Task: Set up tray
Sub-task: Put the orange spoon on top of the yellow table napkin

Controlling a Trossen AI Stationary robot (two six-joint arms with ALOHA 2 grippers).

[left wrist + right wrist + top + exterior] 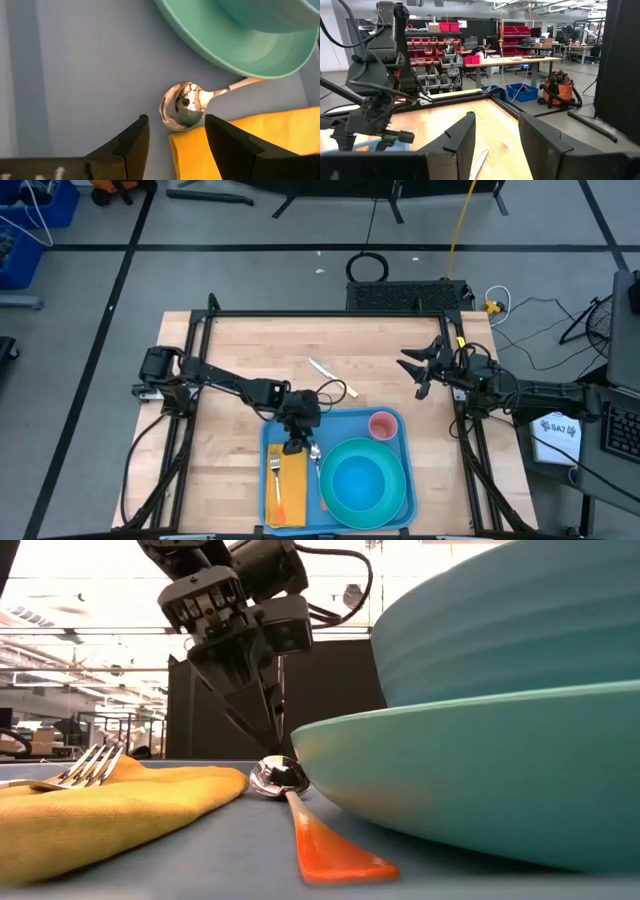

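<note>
Left wrist view shows my left gripper (175, 137) open just over the spoon (184, 104) on the tray (75, 75); right gripper (496, 135) open, idle at the surface's (250, 345) three o'clock edge.

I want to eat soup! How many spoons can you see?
1. The spoon lies on the blue tray, between the yellow napkin and the turquoise plate. The left gripper hovers open over its bowl. Others may be hidden.

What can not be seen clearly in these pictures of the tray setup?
- High view: the silver spoon's bowl is too small, partly under the left hand.
- Low view: the large flat blue plastic tray is cut off by the edges; the round turquoise plate hides the far side.
</note>
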